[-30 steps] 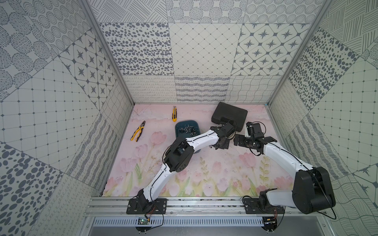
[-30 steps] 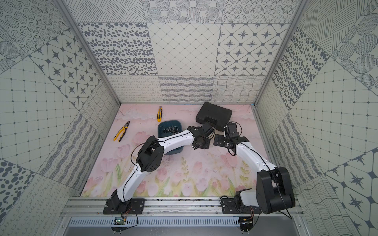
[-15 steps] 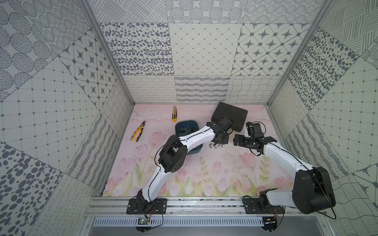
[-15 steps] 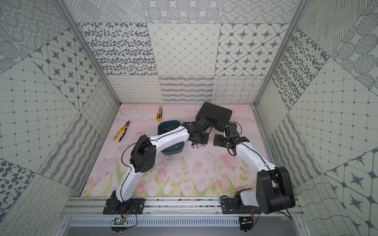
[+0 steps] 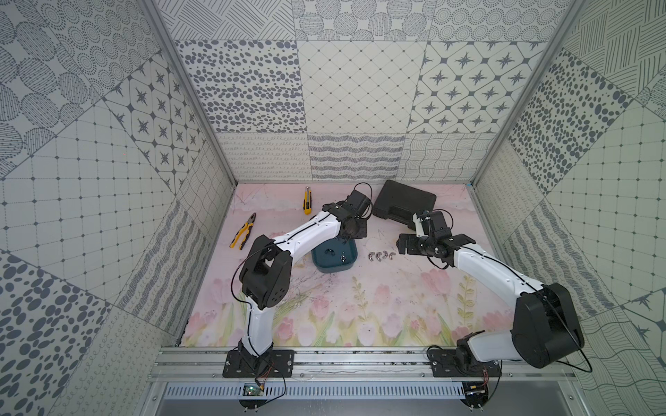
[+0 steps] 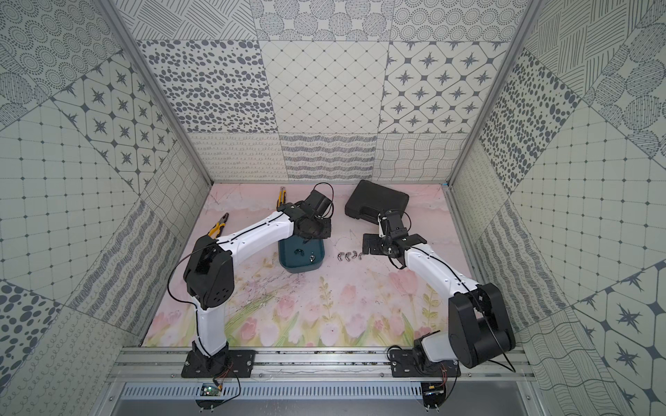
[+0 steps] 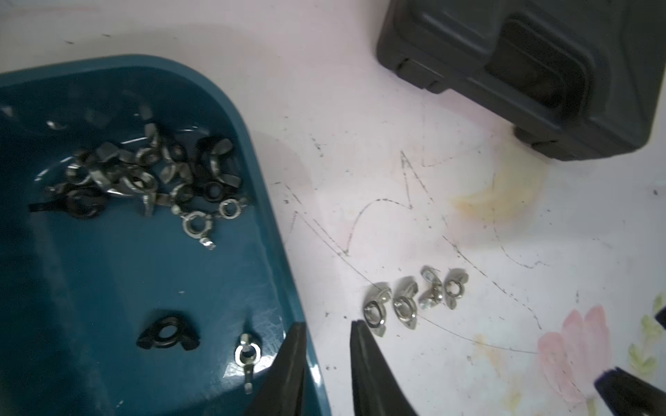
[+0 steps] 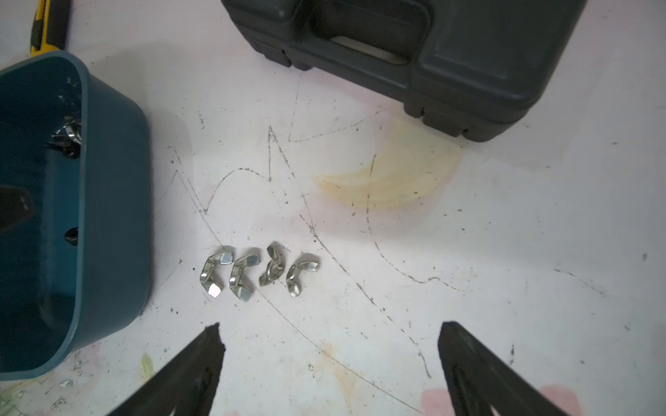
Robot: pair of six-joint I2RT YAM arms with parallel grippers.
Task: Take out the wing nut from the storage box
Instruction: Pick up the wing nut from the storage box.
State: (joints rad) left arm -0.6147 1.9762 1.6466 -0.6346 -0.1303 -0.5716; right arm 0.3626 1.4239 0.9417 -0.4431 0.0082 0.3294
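Observation:
The dark teal storage box [image 5: 320,264] [image 6: 288,263] [image 7: 108,273] [image 8: 111,216] sits mid-table. It holds a pile of silver and black wing nuts [image 7: 144,176], plus a single black one [image 7: 167,333] and a single silver one [image 7: 247,354]. Several silver wing nuts [image 5: 381,256] [image 6: 349,256] [image 7: 414,299] [image 8: 259,272] lie in a row on the table right of the box. My left gripper [image 7: 326,324] hangs over the box's right rim, slightly open and holding nothing. My right gripper [image 8: 328,326] is wide open just short of the row, also holding nothing.
A black hard-shell case [image 5: 403,207] [image 8: 450,65] lies at the back right, close behind the right wrist. A yellow utility knife [image 5: 307,201] lies behind the box and yellow-handled pliers [image 5: 243,236] at the far left. Patterned walls enclose the table.
My left arm has swung left, away from the right gripper and back toward the box, uncovering the row of nuts. Its jaws have parted a little. The right arm has moved slightly left.

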